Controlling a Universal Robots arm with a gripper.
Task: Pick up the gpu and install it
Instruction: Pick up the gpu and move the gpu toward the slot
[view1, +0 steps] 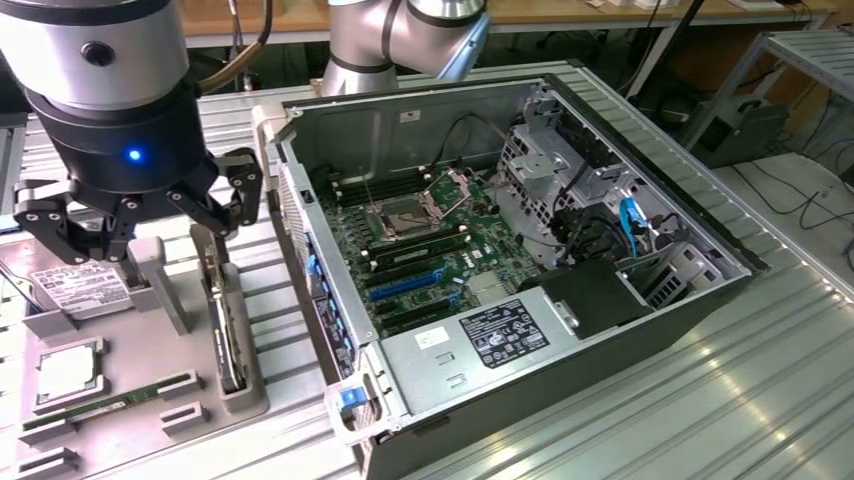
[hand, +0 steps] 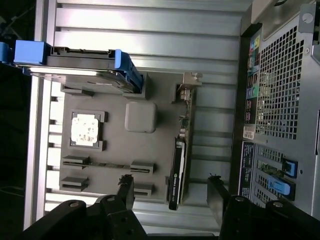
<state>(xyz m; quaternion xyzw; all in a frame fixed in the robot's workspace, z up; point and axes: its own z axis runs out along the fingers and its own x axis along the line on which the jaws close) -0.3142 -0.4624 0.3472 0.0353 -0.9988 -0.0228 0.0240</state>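
Main worry here: the gpu (view1: 230, 330) stands on its thin edge in a slot of the grey tray (view1: 134, 350), so if the gripper (view1: 140, 225) drops a bit off-centre, a finger could hit the card's top edge or tip it over. The jaws are spread wide and empty, hovering above the card, which sits in the gap between them in the wrist view
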